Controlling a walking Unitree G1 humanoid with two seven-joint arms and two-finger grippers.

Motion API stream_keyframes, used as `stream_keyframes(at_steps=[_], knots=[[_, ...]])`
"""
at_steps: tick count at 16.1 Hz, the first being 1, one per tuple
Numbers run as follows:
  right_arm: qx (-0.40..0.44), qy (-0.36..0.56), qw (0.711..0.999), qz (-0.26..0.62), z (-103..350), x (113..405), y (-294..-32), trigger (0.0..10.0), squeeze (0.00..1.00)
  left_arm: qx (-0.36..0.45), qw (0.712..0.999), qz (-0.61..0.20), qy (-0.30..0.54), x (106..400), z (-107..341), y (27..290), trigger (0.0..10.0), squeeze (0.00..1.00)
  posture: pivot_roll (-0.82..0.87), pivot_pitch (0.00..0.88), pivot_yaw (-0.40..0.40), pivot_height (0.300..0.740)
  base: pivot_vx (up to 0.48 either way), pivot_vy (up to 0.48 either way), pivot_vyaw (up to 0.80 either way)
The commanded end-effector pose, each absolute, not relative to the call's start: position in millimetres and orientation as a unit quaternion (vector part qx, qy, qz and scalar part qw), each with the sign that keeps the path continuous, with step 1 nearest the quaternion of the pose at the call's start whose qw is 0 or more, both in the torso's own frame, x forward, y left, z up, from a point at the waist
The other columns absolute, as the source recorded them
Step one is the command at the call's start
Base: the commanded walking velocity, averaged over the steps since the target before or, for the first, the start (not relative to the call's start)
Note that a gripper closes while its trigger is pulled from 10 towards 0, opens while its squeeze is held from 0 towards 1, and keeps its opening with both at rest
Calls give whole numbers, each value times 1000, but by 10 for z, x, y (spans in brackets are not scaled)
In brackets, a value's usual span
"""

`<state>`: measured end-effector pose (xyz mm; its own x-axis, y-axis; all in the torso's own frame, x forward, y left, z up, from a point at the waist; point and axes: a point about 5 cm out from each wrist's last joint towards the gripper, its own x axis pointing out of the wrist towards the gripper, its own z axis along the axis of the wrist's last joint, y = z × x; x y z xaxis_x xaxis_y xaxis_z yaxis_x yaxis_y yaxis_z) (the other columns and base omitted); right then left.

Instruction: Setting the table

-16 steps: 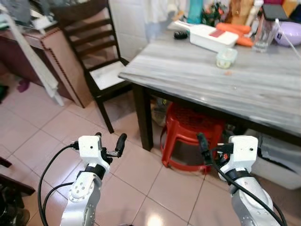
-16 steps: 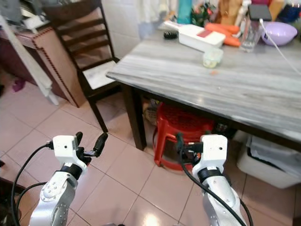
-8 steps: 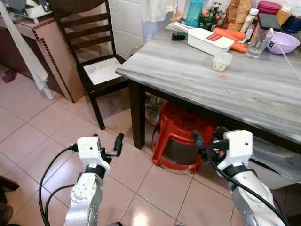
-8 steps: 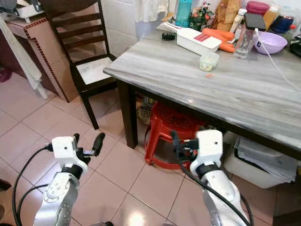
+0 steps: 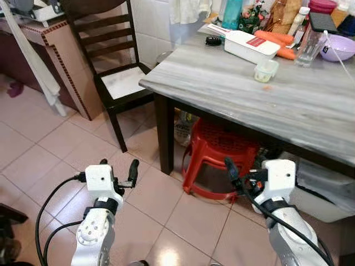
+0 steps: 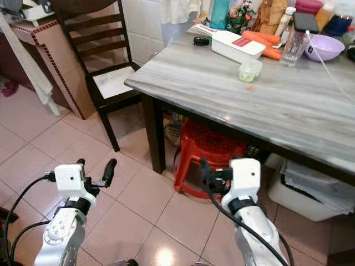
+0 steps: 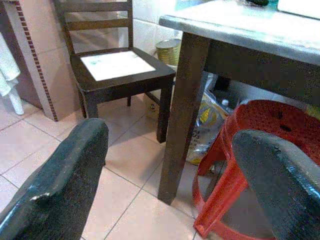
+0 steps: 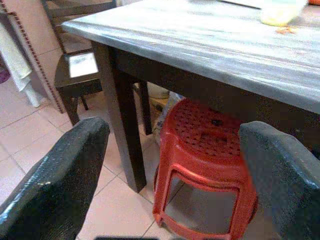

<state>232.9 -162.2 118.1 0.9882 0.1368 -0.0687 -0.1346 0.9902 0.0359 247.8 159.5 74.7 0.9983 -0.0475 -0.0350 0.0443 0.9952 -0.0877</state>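
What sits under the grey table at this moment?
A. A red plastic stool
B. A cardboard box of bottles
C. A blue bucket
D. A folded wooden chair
A. A red stool with a perforated seat stands on the tiled floor beneath the table, just inside its dark corner leg; the wooden chair stands upright beside the table, not under it.

A red plastic stool (image 5: 219, 160) stands under the worktop's near edge, at about 3 o'clock from its corner leg. At 9 o'clock from that corner, a dark wooden chair (image 5: 113, 66) faces in, its seat pad pale. A white bin (image 6: 302, 188) sits on the pink tiled floor (image 5: 50, 160), at 3 o'clock from the stool.
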Motion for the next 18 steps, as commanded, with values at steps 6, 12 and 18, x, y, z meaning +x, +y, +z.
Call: stream_keyframes(at_steps=[6, 12, 18], knots=[[22, 36, 997, 72, 1179, 2296, -1585, 10000, 0, -30, 999, -9, 18, 2513, 790, 1619, 10000, 0, -72, 141, 26, 740, 0, 0, -577], [18, 29, 998, 62, 1190, 2348, -1651, 10000, 0, -27, 999, -14, 16, 2597, 825, 1596, 10000, 0, -82, 132, 42, 740, -87, 0, 0], [19, 26, 998, 53, 1216, 2373, -1683, 10000, 0, -29, 999, -11, 19, 2627, 820, 1567, 10000, 0, -91, 135, 41, 740, -292, 0, 0]])
